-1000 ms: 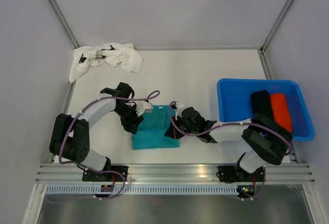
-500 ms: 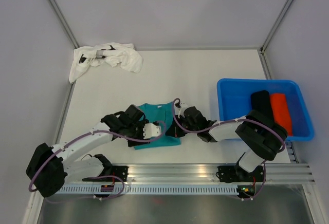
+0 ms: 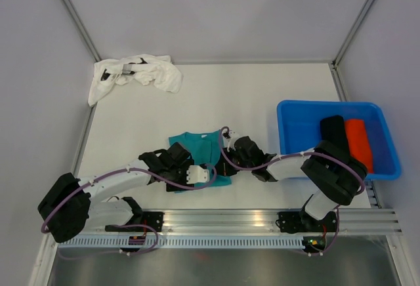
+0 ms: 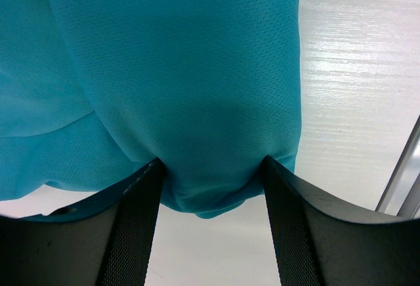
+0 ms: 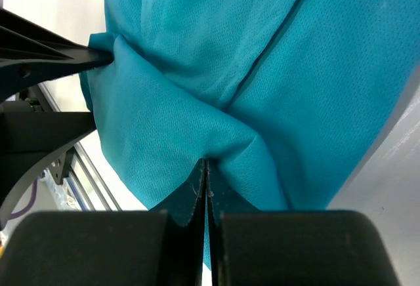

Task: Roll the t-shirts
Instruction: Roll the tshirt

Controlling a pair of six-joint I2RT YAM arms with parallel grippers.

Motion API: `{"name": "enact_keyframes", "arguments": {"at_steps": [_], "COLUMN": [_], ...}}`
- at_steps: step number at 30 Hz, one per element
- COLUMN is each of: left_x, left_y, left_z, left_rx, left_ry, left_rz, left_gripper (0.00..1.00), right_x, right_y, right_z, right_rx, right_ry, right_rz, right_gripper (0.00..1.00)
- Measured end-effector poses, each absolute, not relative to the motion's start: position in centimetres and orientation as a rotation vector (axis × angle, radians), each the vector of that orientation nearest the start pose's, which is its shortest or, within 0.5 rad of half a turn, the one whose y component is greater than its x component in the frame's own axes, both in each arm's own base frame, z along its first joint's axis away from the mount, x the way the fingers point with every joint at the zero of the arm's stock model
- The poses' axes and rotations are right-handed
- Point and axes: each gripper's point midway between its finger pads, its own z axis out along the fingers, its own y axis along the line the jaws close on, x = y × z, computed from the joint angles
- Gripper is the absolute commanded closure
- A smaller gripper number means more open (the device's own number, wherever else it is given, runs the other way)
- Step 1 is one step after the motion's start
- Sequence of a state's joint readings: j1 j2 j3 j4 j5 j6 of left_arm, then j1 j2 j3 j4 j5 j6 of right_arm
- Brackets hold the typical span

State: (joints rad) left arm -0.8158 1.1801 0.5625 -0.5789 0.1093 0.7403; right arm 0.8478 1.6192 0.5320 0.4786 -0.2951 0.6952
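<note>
Nearest the viewer, both arm bases are bolted to an aluminium rail (image 3: 223, 220) along the near edge of the white tabletop (image 3: 249, 96). Just beyond the rail, the left arm reaches rightward and low, bringing the left end effector (image 3: 209, 174) to the near edge of the teal t-shirt (image 3: 197, 145). In the left wrist view, the left end effector (image 4: 211, 164) is partly open around a thick fold of the teal t-shirt (image 4: 197, 69), with the fabric bunched between the two black fingers (image 4: 138, 227). The right arm reaches leftward across the near part of the tabletop, placing the right end effector (image 3: 226, 161) at the shirt's right edge, close beside the left one. In the right wrist view, the right end effector (image 5: 205, 164) is clamped tight, its fingertips meeting on a pinched ridge of the teal t-shirt (image 5: 262, 69). The left arm's fingers (image 5: 39, 50) appear at the left margin of that view, pressing into the same cloth. The teal t-shirt lies partly folded on the near-centre tabletop, between the two arms. Farther right, a blue bin (image 3: 289, 135) sits on the tabletop and holds a black roll (image 3: 333, 128) beside an orange-red roll (image 3: 359, 138). At the far left corner, well apart from both arms, the white t-shirt (image 3: 141, 73) lies in a crumpled heap.
</note>
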Motion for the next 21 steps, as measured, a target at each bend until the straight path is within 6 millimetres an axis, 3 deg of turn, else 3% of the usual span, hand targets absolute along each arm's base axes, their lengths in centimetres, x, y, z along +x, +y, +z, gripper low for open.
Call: {"name": "enact_keyframes", "arguments": {"at_steps": [5,7,10,14,17,21], "left_x": [15.6,15.5,15.5,15.3,15.0,14.9], "left_y": [-15.5,-15.6,-15.7,-15.8,-16.0,-16.1], "left_z": [2.0,2.0,2.0,2.0,1.9,1.8], "left_rx": [-2.494,-2.496,-2.494,-2.483,-2.471,-2.462], "left_ry": [-2.473,-2.474,-2.473,-2.474,-2.472,-2.468], "left_rz": [0.236,0.253,0.286,0.344,0.392,0.427], "left_gripper": [0.33,0.33,0.33,0.33,0.33,0.33], "right_x": [18.6,18.7,19.1,17.7,16.5,15.2], "right_y": [32.3,32.0,31.4,31.5,30.8,28.5], "right_z": [3.9,5.4,9.2,12.8,12.8,9.4], "right_rx": [-0.477,-0.554,-0.749,-1.053,-1.277,-1.545], "right_ry": [2.345,2.289,2.103,1.829,1.672,1.532], "right_rz": [1.088,1.06,0.954,0.802,0.655,0.454], "right_gripper": [0.8,0.75,0.63,0.53,0.46,0.43]}}
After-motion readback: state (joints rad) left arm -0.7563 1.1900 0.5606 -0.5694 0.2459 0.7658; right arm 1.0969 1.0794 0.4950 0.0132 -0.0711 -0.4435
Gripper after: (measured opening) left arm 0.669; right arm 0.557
